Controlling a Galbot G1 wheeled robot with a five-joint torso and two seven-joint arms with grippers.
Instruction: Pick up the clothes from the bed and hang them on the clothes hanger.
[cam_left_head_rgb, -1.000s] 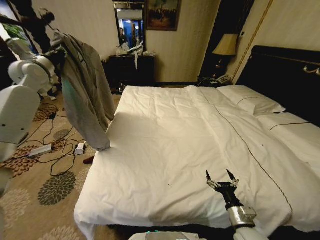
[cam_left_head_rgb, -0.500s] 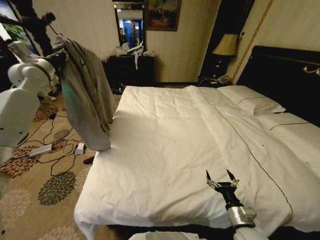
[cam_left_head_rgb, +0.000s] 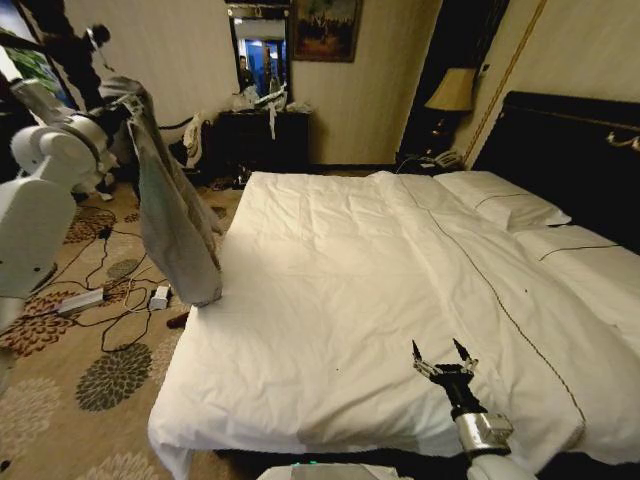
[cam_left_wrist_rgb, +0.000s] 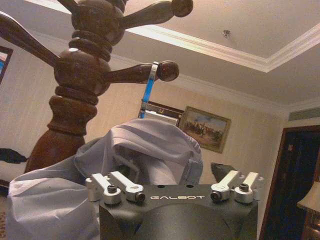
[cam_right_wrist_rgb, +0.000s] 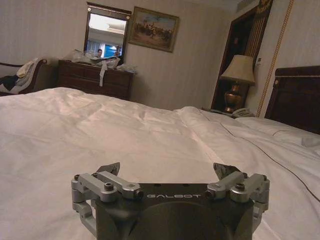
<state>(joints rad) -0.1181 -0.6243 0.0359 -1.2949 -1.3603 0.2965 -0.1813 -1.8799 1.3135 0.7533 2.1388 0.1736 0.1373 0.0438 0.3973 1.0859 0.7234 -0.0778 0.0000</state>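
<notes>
My left fingers (cam_left_wrist_rgb: 167, 172) are letting go of the clothes (cam_left_head_rgb: 170, 210) up by the wooden stand (cam_left_wrist_rgb: 75, 85) (off the bed (cam_left_head_rgb: 380, 290) already), hanging isn't done, and my right fingers (cam_left_head_rgb: 441, 351) rest spread.

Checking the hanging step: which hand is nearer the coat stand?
Left. The left hand is letting go of the clothes up beside the coat stand; the right hand rests open over the bed.
</notes>
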